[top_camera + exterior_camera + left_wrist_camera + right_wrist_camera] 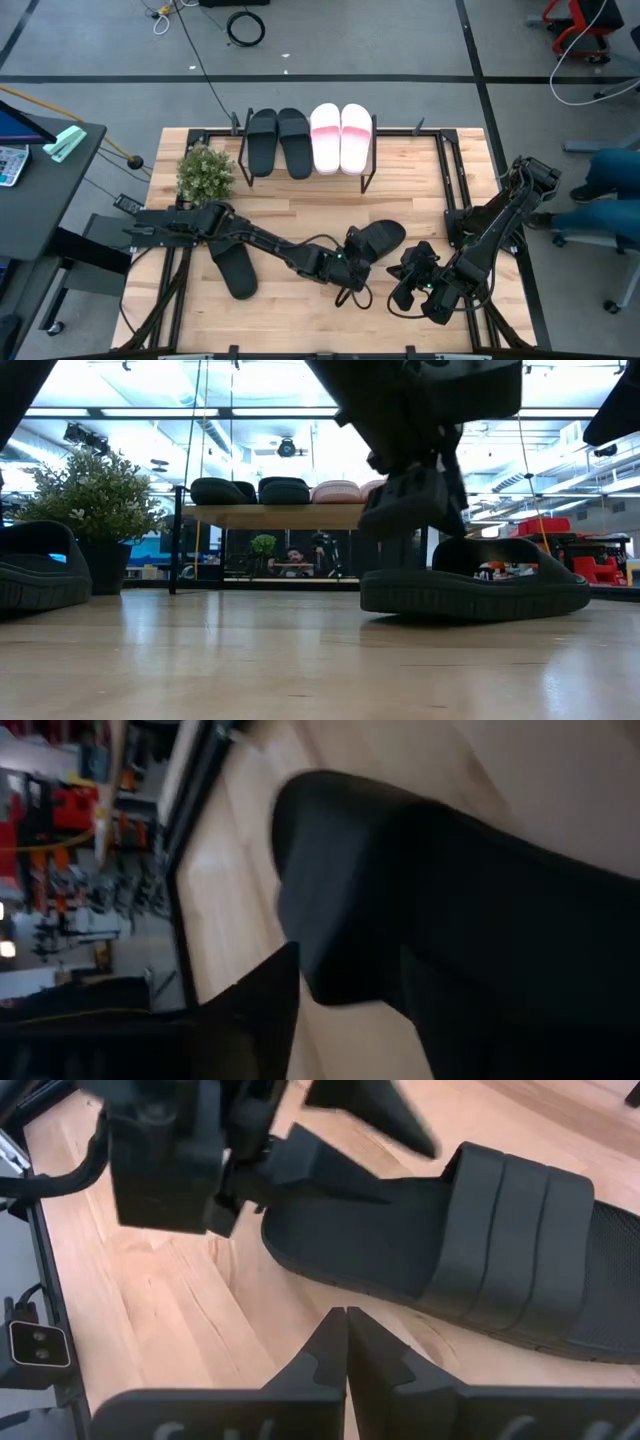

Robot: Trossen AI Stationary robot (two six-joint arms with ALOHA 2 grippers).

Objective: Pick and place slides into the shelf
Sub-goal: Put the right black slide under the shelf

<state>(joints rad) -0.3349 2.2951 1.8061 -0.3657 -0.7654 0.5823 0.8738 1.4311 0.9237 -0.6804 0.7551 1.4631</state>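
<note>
On the shelf (270, 515) at the table's far middle lie two black slides (278, 142) and two pink-and-white slides (340, 138), soles down on its top board. A third black slide (232, 268) lies flat at the near left. A fourth black slide (380, 238) lies flat on its sole near the middle. My left gripper (352, 262) stands open at this slide's near-left end, one finger over the footbed and the other above it. My right gripper (405, 290) is shut, just right of it, with nothing between its fingers (345, 1330). My left gripper has its lower finger (345, 1172) over the footbed at the black slide's end (300, 1230), reaching in slanted downward from the table's left. I cannot tell whether it touches. The slide lies flat on the table (480, 585).
A potted plant (205, 172) stands left of the shelf. Black frame rails (455, 175) run along the table's left and right sides. Bare wood lies between the shelf and the slides. A person (610, 180) sits beyond the right edge.
</note>
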